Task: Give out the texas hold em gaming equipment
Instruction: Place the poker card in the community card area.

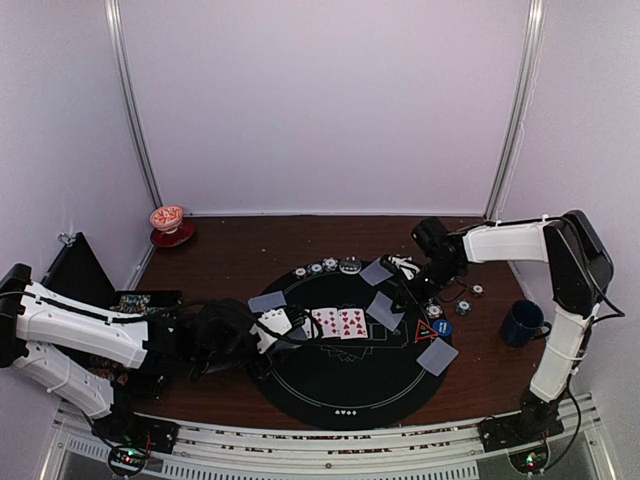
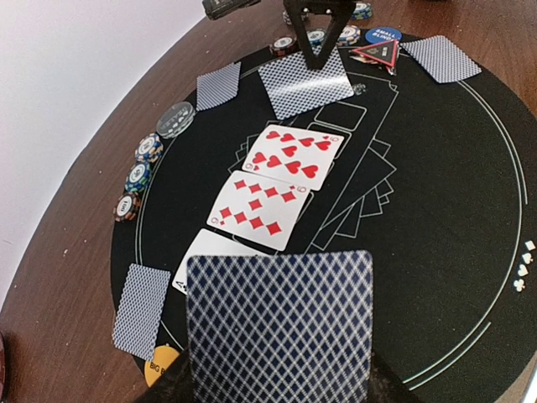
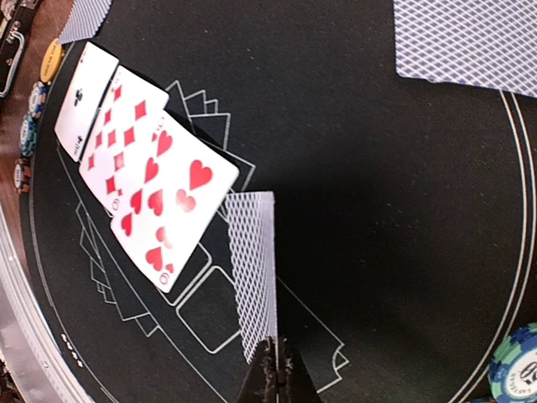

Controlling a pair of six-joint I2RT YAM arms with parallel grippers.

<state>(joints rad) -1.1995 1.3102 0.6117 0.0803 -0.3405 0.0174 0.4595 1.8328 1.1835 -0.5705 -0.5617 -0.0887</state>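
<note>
Right gripper (image 3: 273,369): pinching one grey-blue-backed card (image 3: 256,269) on edge over the black mat (image 2: 436,210), just beside three face-up cards (image 2: 273,189). Left gripper (image 1: 272,328): gripping a second card (image 2: 281,327). Poker chips (image 2: 149,149) and triangle marker (image 2: 373,52) are lying placed; remaining board cards appear to be pending.

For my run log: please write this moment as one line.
left gripper: shut on blue-backed card | right gripper: shut on face-down card beside hearts card | mat: three cards face up
</note>
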